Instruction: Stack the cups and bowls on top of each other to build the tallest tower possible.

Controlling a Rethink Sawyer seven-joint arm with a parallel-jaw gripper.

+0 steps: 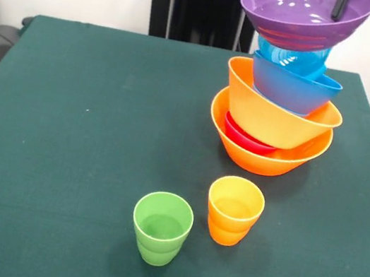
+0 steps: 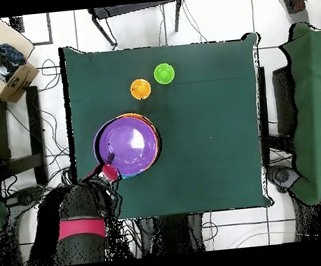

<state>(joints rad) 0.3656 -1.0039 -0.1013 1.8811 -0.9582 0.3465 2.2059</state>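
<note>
Cups come first from the left in the front view: two stand upright on the dark green cloth table [image 1: 71, 133], a glossy green plastic tumbler [image 1: 161, 228] and, just beside it to the right and a little farther back, a glossy orange plastic tumbler [image 1: 233, 210]. They are near each other but apart, and both are empty.

Right of them rises the leaning tower [image 1: 283, 91] of nested plastic bowls. Six pieces can be counted in it: one large orange bowl [image 1: 264, 156] as the base, one small red bowl [image 1: 246, 138] lying inside it, a second large orange bowl [image 1: 274, 118] tilted above that, one blue bowl [image 1: 291, 87], one lighter blue piece [image 1: 291, 57] whose shape is mostly hidden, and one wide purple bowl [image 1: 303, 14] on top, tipped toward the camera.

The gripper [image 1: 341, 5] shows only as a dark tip at the purple bowl's far right rim; whether it is clamped on the rim or parted cannot be told. From overhead, the red and black arm [image 2: 78, 217] reaches up to the purple bowl's edge.
</note>
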